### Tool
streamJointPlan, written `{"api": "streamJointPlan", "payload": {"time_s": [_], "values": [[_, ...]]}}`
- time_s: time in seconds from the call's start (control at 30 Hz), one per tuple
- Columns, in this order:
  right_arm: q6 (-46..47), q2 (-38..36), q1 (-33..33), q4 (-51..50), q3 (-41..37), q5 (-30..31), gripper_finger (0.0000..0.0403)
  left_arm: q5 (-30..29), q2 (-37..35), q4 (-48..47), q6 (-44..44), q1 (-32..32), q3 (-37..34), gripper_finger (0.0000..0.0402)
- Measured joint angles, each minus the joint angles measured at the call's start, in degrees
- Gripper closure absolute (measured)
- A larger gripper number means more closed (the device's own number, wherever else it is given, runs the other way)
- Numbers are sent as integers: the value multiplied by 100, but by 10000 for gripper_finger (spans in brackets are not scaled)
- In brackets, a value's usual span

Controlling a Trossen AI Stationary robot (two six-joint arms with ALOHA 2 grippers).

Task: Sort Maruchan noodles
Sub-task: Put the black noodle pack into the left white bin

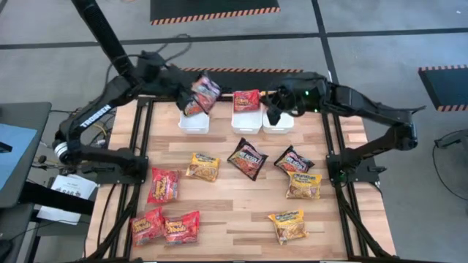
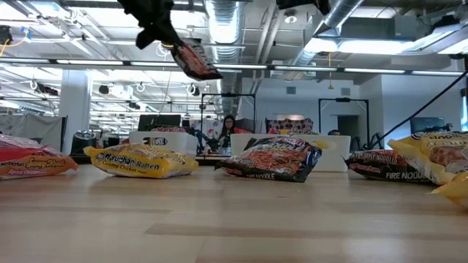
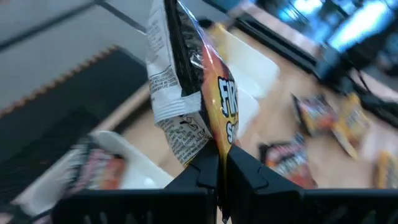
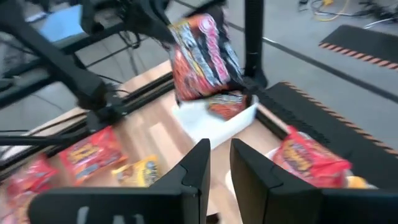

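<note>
Fingers (image 3: 205, 171) of left gripper (image 1: 184, 97) clenched on dark crinkly plastic noodle packet (image 1: 205, 91), packet hanging above white rectangular plastic bin (image 1: 194, 121). Right gripper (image 1: 274, 109) fingers (image 4: 193, 168) released, over rightmost bin (image 1: 278, 123).

This is a robotics lab in an open, industrial-style office. Exposed silver ducts (image 2: 219, 22) and pipes run under the ceiling, monitors (image 2: 157, 122) and seated people (image 2: 228, 130) fill the room behind the wooden worktop (image 1: 234, 197), and striped hazard tape (image 1: 216, 14) marks the grey floor beyond the tools.
</note>
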Motion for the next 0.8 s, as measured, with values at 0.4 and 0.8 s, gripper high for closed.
{"api": "streamJointPlan", "payload": {"time_s": [0.4,0.8], "values": [[-764,50,-799,-162,-2,-462,315,99,-568,3884,-1529,537,-2809,401],[-1419,48,-1116,-551,-2,-766,315,-1155,-568,5660,-2168,532,-4393,401]]}}
